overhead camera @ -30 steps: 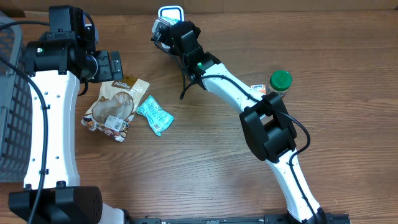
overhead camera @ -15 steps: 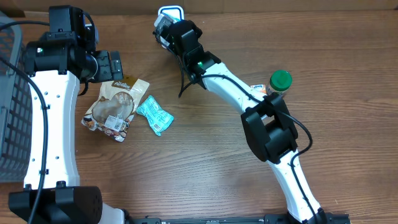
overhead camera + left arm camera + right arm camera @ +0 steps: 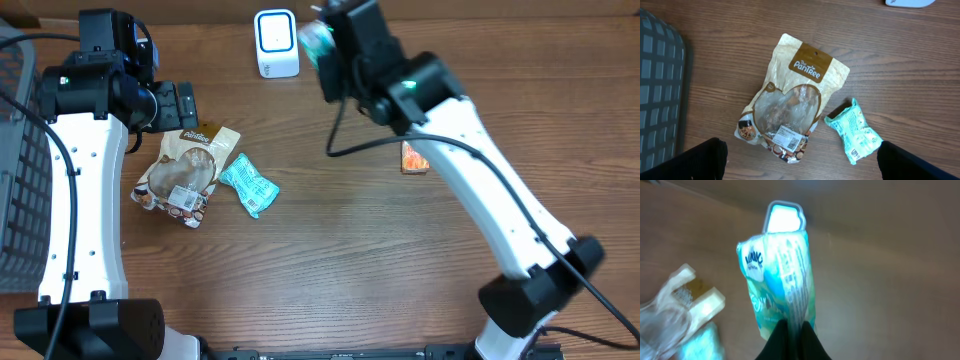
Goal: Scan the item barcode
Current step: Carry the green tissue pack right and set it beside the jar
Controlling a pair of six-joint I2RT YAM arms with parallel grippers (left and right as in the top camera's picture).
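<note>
The right gripper point(image 3: 325, 50) is pinching a teal-and-white packet point(image 3: 315, 40) by its lower edge, jaws closed tight on it, holding it off the table point(image 3: 330, 260) at 12 o'clock, just at 3 o'clock of the white scanner point(image 3: 274, 42). The left gripper point(image 3: 178, 104) is hovering, jaws spread wide, over a tan pouch point(image 3: 182, 170) at 9 o'clock. A teal sachet point(image 3: 248, 185) is lying at the pouch's 4 o'clock, an orange box point(image 3: 414, 158) is sitting toward 2 o'clock, and a basket point(image 3: 20, 150) is standing at far 9 o'clock.
</note>
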